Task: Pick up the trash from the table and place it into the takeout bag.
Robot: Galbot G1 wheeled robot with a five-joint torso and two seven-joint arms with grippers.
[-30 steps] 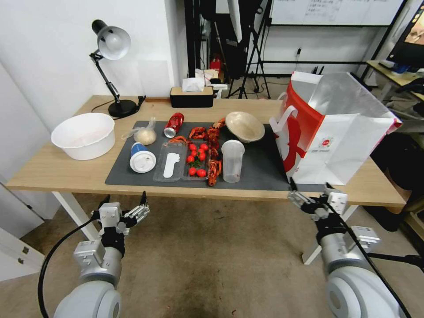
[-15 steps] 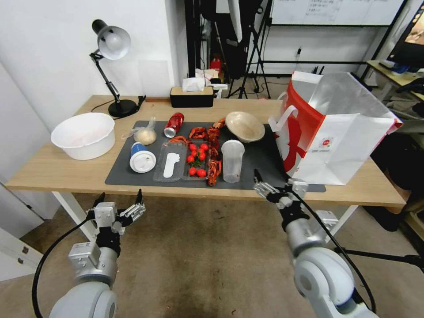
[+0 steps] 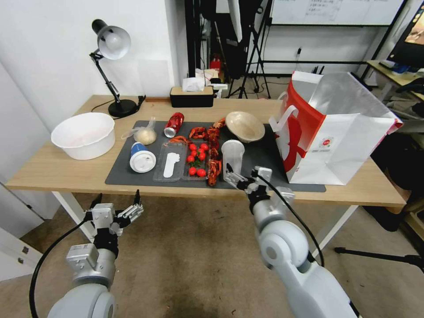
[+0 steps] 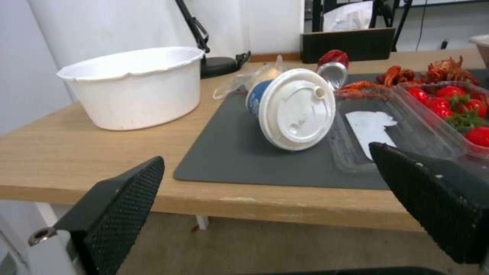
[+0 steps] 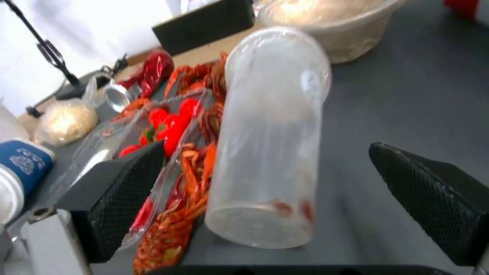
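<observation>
Fingers of right gripper spread wide, empty, facing seemingly near-empty clear plastic cup.

White wall on the left, black desk lamp unlit beside it, worn brown concrete floor, black tripod stands behind, whiteboard up top, cluttered wooden desk far right

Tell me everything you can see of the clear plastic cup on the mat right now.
The clear plastic cup is tall, see-through and slightly cloudy, standing upright on the dark grey mat near the table's front edge. Reddish smears mark the inside near its base. Crayfish shells lie right against its left side; the beige bowl sits behind it. The right gripper is open, with a finger either side of the cup, not touching it.
</observation>
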